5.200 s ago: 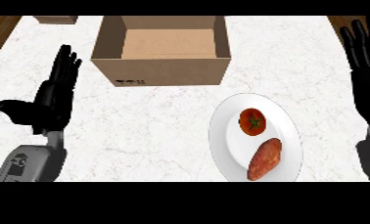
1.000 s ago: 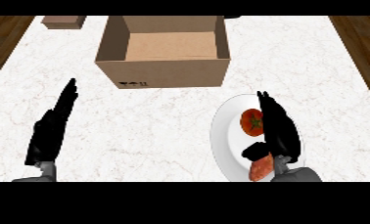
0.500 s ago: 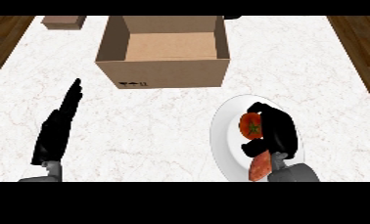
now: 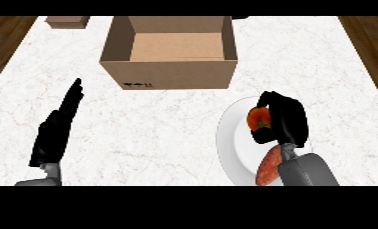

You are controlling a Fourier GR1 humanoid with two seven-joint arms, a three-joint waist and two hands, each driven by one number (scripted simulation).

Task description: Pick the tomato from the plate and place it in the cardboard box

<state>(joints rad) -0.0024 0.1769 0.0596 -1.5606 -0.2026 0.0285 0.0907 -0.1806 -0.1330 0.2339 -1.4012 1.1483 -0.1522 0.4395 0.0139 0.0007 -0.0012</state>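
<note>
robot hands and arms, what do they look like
Both hands are black: the left hand looks long and slim, the right hand chunkier and blockier. Each joins a rounded grey forearm; the right forearm shows most, the left forearm only as a sliver at the lower edge. No cables, markings or sleeves show.

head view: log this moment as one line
phase: lift | right hand curled round tomato above plate | left hand open, at left | cardboard box: tomato not yet inside
</note>
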